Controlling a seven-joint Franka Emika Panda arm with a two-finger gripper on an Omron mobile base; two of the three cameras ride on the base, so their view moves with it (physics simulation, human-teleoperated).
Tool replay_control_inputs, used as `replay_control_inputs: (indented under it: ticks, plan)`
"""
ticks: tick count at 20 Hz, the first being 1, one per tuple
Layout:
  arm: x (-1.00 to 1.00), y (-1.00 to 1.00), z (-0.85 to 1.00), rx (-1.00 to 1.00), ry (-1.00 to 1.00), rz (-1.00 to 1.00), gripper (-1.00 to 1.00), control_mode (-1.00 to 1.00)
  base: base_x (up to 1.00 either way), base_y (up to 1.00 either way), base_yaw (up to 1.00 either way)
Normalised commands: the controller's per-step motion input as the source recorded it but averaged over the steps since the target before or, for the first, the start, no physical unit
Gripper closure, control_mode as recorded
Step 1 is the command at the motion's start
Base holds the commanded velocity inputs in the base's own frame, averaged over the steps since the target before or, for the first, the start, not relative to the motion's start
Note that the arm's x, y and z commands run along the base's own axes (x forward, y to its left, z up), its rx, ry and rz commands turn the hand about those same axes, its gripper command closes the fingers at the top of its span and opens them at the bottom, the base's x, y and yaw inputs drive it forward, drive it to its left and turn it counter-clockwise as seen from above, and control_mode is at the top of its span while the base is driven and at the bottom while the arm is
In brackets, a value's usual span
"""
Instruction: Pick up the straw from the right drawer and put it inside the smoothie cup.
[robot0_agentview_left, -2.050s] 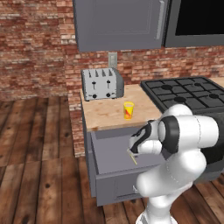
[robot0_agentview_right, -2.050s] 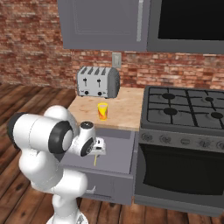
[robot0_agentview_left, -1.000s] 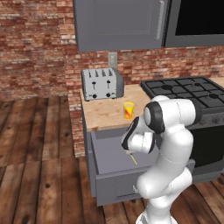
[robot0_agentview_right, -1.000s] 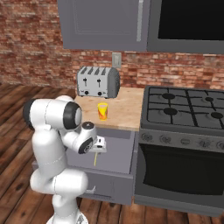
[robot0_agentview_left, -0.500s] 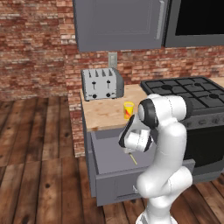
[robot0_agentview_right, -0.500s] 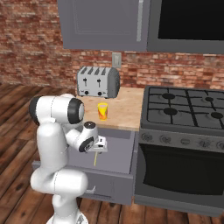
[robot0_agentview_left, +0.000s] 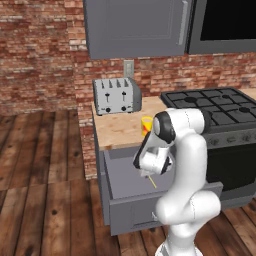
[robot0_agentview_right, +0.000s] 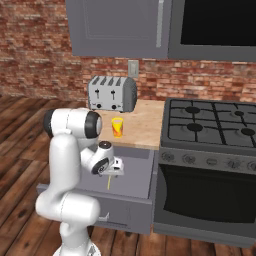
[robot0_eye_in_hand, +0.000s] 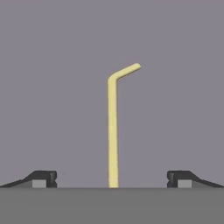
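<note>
The right drawer (robot0_agentview_left: 131, 212) is pulled out under the counter. The pale yellow straw (robot0_eye_in_hand: 113, 127), bent at its far end, lies on the drawer's grey floor (robot0_eye_in_hand: 52, 87). My gripper (robot0_eye_in_hand: 112, 179) hangs just above it, open, with the straw's near end between the two fingertips (robot0_eye_in_hand: 41, 178) and touching neither. In the left base view the gripper (robot0_agentview_left: 146, 173) points down into the drawer at the straw (robot0_agentview_left: 151, 181). The right base view shows the same gripper (robot0_agentview_right: 111, 175) over the straw (robot0_agentview_right: 109, 183) in the drawer (robot0_agentview_right: 137, 172). The yellow smoothie cup (robot0_agentview_left: 146, 125) (robot0_agentview_right: 117, 127) stands upright on the counter behind the drawer.
A silver toaster (robot0_agentview_left: 116, 96) (robot0_agentview_right: 112, 93) sits at the back of the wooden counter (robot0_agentview_left: 117, 131). A black stove (robot0_agentview_left: 220, 107) (robot0_agentview_right: 215, 125) adjoins the drawer on the right. Grey upper cabinets (robot0_agentview_left: 135, 27) hang above. My own arm's elbow (robot0_agentview_left: 182, 125) looms beside the cup.
The arm's elbow has swung in toward the counter while the hand stayed over the straw in the drawer and sank slightly. The jaws have stayed open.
</note>
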Motion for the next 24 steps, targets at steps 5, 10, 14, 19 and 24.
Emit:
replay_control_inputs:
  ticks: [5,10,14,19,24]
  plan:
    - [0.19,0.0,-0.3,0.0,0.01,-0.01,-1.0,-1.0,0.0,0.0,0.0]
    - [0.22,0.0,-0.28,0.0,0.01,0.0,-1.0,-1.0,0.0,0.0,0.0]
    - [0.26,0.0,-0.23,0.0,0.03,0.0,-1.0,-1.0,0.0,0.0,0.0]
    - [0.26,0.0,-0.23,0.0,0.03,0.0,-1.0,-1.0,0.0,0.0,0.0]
    - [0.24,0.01,-0.25,0.0,0.03,0.0,-1.0,-1.0,0.0,0.0,0.0]
